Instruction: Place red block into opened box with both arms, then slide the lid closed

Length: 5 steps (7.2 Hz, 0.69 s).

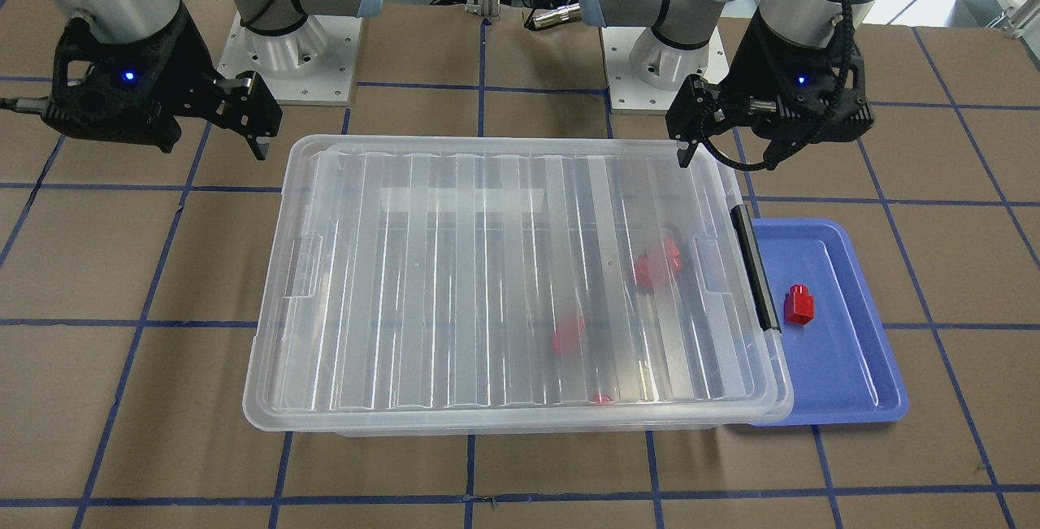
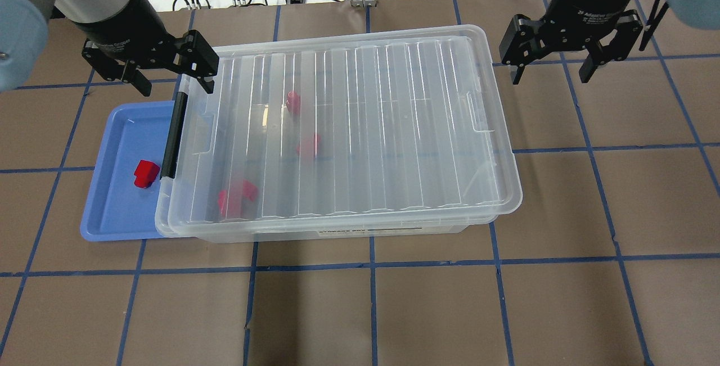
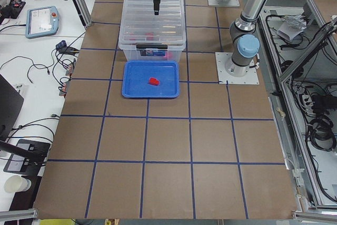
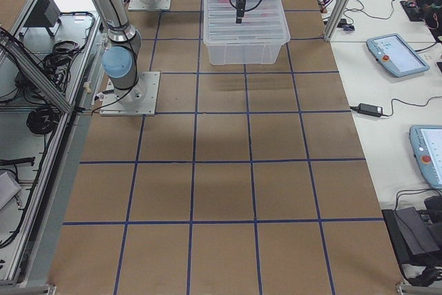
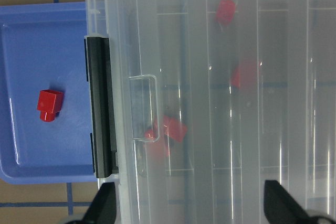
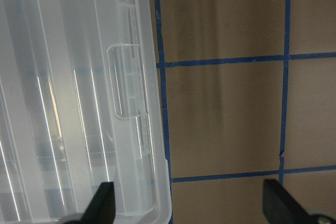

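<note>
Left end effector (image 2: 174,82) and right end effector (image 2: 552,76) hang spread, empty, over the ends of the box (image 2: 337,231), likely to work the lid (image 2: 365,130) covering it. Beyond the clasp (image 2: 171,135), red block (image 2: 146,173) sits in blue tray (image 2: 107,208).

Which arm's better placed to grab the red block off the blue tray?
Left. The left gripper hangs open by the blue tray holding the red block; the right gripper is past the far end of the box.
</note>
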Motion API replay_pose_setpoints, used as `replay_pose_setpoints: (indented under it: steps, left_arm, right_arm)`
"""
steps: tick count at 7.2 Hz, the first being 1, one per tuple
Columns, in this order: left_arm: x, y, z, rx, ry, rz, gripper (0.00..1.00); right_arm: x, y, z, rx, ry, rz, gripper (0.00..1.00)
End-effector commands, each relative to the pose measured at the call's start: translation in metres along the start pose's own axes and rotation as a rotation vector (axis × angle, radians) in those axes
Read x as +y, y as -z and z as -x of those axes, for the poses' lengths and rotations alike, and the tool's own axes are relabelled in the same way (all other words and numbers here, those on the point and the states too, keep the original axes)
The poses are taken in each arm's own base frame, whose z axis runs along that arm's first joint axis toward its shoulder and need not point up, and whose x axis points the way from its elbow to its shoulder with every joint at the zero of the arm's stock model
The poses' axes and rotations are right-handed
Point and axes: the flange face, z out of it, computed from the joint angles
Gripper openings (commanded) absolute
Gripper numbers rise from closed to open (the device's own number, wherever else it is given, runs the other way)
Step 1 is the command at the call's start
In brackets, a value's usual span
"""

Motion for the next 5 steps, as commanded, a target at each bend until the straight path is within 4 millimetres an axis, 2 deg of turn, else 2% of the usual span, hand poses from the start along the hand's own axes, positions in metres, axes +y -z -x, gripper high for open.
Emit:
replay_pose_setpoints:
  steps: [1, 3, 5]
  left_arm:
    - [0.005, 0.003, 0.001, -0.003, -0.011, -0.003, 1.0]
    - [0.005, 0.004, 0.0, -0.003, -0.008, -0.005, 1.0]
    - [-0.005, -0.007, 0.009, 0.002, -0.004, 0.01, 1.0]
  right_arm:
    - [-0.025, -0.033, 0.001, 0.008, -0.003, 0.058, 1.0]
    - [-0.058, -0.055, 0.003, 0.008, -0.002, -0.011, 1.0]
    - [-0.078, -0.091, 0.005, 0.008, 0.001, 0.035, 1.0]
